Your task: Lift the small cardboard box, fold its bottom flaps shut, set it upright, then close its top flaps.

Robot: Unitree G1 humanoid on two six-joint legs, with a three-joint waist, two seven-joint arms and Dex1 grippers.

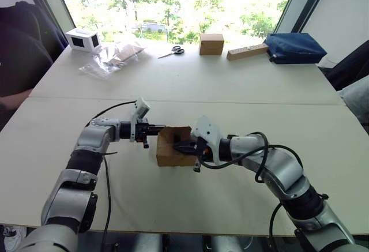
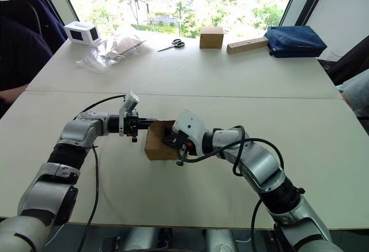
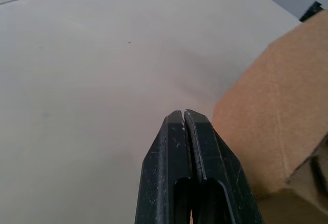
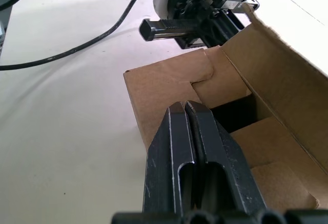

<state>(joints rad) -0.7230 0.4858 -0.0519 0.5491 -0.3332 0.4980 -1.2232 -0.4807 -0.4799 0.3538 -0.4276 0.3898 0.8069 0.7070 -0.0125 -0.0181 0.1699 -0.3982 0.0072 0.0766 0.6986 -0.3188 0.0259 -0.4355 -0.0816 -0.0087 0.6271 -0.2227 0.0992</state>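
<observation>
Box (image 1: pixel 172 153) of light, stiff, crushable cardboard, flanked by left gripper (image 1: pixel 154 128) at 10 o'clock and right gripper (image 1: pixel 183 147) at 3 o'clock, both pressed together empty; best held by its walls, not its flaps (image 4: pixel 205 78).

The small cardboard box (image 1: pixel 170 151) is plain brown, without print. Both grippers have black fingers (image 4: pixel 192 147) and silver-grey arms. The table (image 1: pixel 230 85) is off-white. Far right lies a dark blue bag (image 1: pixel 294 47); far left, a white box (image 1: pixel 82 40).

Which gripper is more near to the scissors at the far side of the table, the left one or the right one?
Left, though both are far from them. The scissors lie near the window edge. The left gripper is at the small cardboard box on its left; the right gripper is at the box's right.
</observation>
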